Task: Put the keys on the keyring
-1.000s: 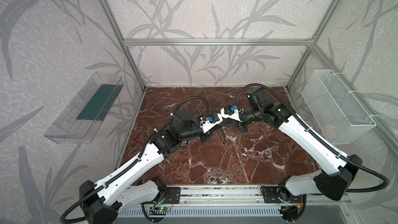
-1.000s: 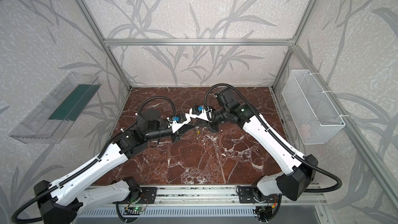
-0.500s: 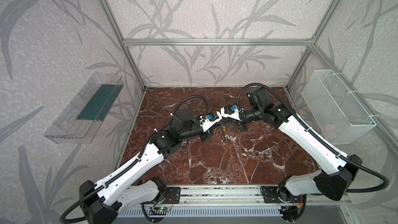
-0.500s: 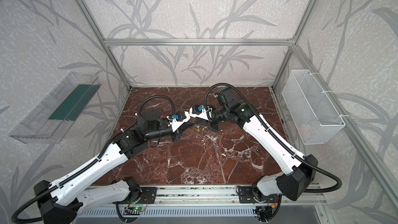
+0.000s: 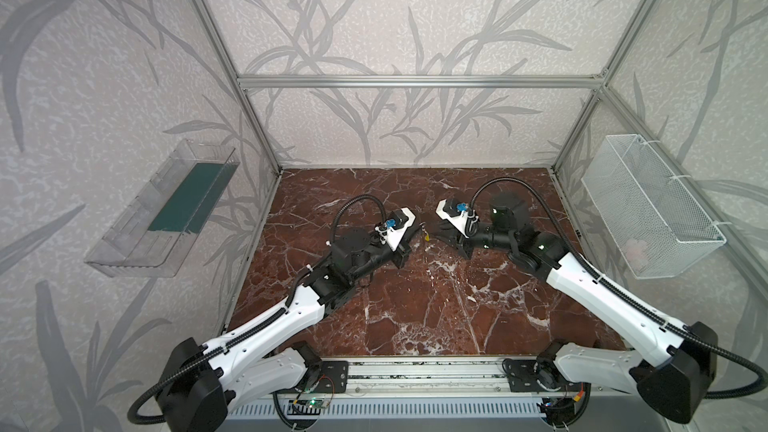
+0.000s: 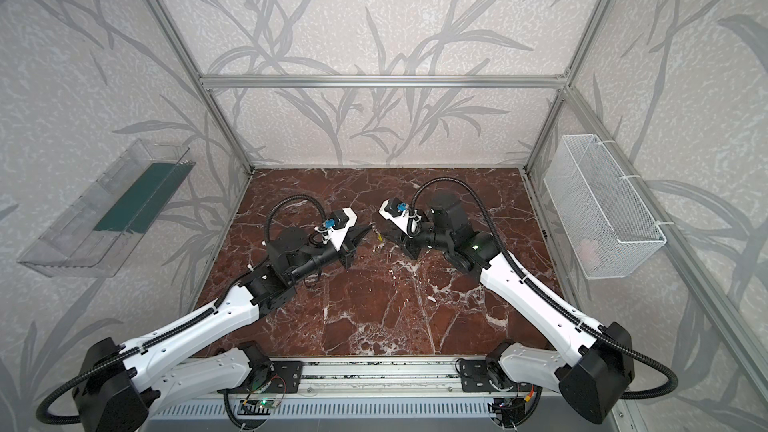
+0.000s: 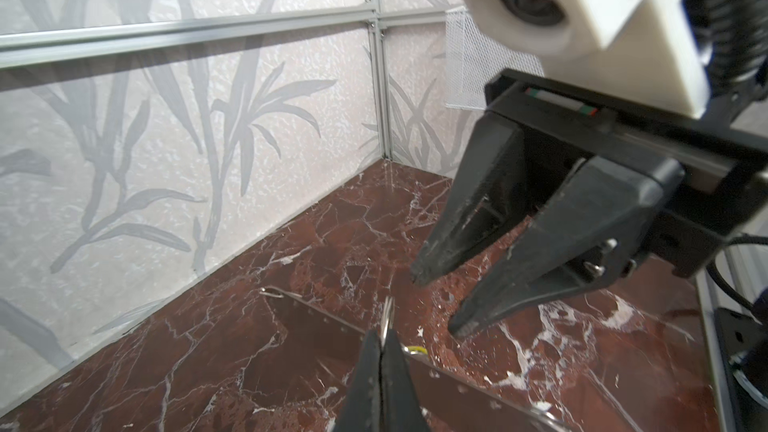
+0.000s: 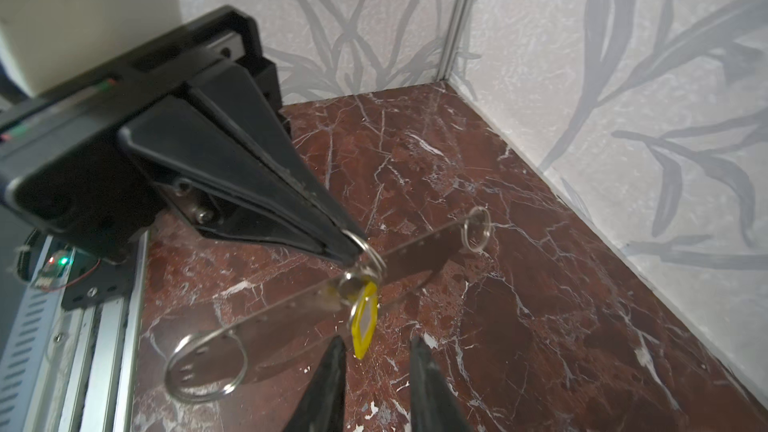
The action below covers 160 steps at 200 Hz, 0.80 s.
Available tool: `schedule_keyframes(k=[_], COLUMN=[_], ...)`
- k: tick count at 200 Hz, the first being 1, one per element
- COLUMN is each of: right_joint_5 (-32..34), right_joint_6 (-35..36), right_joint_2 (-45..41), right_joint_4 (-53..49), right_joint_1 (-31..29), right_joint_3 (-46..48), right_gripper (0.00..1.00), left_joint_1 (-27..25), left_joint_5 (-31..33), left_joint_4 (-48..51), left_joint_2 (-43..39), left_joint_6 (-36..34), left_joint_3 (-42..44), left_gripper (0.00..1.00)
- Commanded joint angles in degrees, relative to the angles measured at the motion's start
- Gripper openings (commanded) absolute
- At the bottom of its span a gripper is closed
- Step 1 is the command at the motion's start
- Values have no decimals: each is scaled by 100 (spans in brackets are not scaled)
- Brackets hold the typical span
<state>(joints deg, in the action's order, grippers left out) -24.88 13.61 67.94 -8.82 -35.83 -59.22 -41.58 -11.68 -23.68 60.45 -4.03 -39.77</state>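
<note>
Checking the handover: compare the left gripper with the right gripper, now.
The left gripper is shut; the right gripper stands with its fingers apart. The left one pinches the keyring, its yellow tag dangling; the right one holds nothing. Shared: both have black tapered fingers, hang above the table and point toward each other.

The left arm [image 5: 266, 328] and right arm [image 5: 615, 305] pair white shells with black joints, ribbed black cables [image 5: 357, 198] loop beside them, white camera blocks [image 5: 401, 234] carry blue fittings [image 5: 390, 224], and the left hand [image 8: 353, 249] and right hand [image 7: 438, 303] are matte black tapering wedges with silver screws [image 7: 598, 268] and a red-white-green stripe [image 7: 557, 102].
</note>
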Motion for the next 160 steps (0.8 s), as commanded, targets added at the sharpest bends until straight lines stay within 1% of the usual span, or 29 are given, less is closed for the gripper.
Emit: schedule_keyframes(k=[1, 12, 28, 38, 49, 67, 104, 160], right_joint_5=[580, 658, 608, 567, 527, 291, -109, -446], right_joint_6=[-1090, -1289, -1481, -1572, -1615, -1678, -1725, -1648], right_joint_2=[-238, -336, -460, -505, -506, -440, -335, -231], right_joint_4=[1296, 1648, 2069, 2209, 2228, 2161, 2138, 2040], right_joint_1=[-13, -12, -16, -12, -15, -19, -53, -177], right_joint_3=[292, 503, 736, 796, 762, 650, 631, 575], right_gripper=[28, 29, 30, 30, 29, 23, 14, 12], left_joint_1=[-26, -30, -25, -25, -28, -30, -35, -34], left_joint_5=[361, 242, -13, -36, -117, -281, -392, -574], left_joint_4=[-1578, -1924, -2312, -2456, -2537, -2550, -2629, -2649], left_joint_2=[46, 86, 138, 167, 205, 213, 205, 220], left_joint_6=[461, 553, 643, 710, 745, 760, 850, 904], left_joint_3=[175, 341, 533, 607, 653, 672, 694, 666], left_gripper=[0, 0, 0, 0, 0, 0, 0, 0])
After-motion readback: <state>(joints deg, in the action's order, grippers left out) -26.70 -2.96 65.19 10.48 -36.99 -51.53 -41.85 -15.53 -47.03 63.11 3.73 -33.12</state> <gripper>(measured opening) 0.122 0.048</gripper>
